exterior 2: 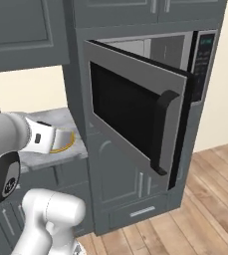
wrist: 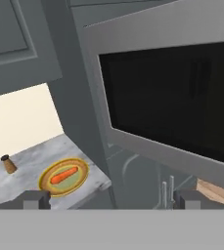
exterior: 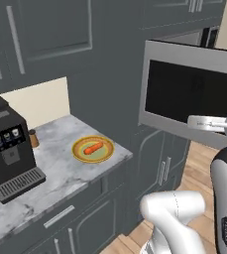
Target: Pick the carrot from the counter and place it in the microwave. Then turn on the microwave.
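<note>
Carrot (exterior: 92, 148) lies flat on the yellow-rimmed plate (exterior: 80, 154), near the front right corner of the desk (exterior: 55, 173), its long axis running roughly across the plate. You can expect it to be light, stiff and smooth, so it may roll or slip. Take it across its middle, fingers either side of the short width, and mind the plate rim beneath. The marble desk looks hard and slick. A coffee machine (exterior: 8, 149) stands well to the left, with a small brown shaker (exterior: 33, 138) beside it. The microwave (exterior 2: 135, 109) hangs with its door swung open to the right of the desk. Your hand (wrist: 108, 199) stands fully open and empty, well apart from the carrot.
</note>
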